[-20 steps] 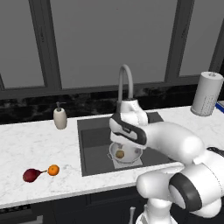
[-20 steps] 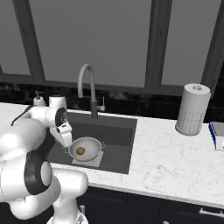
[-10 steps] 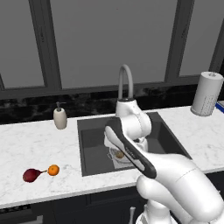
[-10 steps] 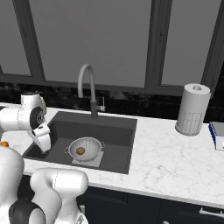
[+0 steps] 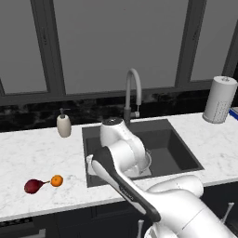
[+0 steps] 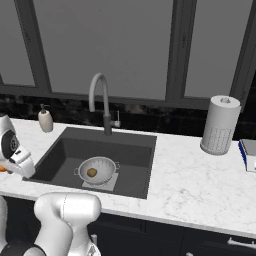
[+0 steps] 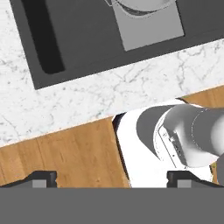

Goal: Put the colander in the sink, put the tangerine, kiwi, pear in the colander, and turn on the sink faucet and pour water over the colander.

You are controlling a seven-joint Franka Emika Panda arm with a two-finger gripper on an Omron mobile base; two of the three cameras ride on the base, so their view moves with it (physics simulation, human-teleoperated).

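Note:
The colander (image 6: pixel 98 169) sits on the pale panel at the bottom of the sink (image 6: pixel 135 150), with the kiwi (image 6: pixel 92 172) lying inside it. My arm hides most of the colander in the left base view. The pear (image 5: pixel 32 186) and the tangerine (image 5: pixel 56 181) lie side by side on the counter left of the sink (image 5: pixel 176 144). The sink faucet (image 5: pixel 132 93) stands behind the basin with no water running. My gripper (image 7: pixel 111 179) is open and holds nothing. It looks down over the counter's front edge, with the sink (image 7: pixel 87 39) and the colander's rim (image 7: pixel 140 5) beyond it.
A beige soap dispenser (image 5: pixel 64 125) stands at the sink's back left. A paper towel roll (image 6: pixel 220 125) and a blue item (image 6: pixel 248 152) are on the right counter. Wooden floor (image 7: pixel 57 157) shows below the counter (image 7: pixel 87 96).
My arm has swung away from above the colander to the sink's left front corner. The gripper stayed open, and the kiwi stays in the colander.

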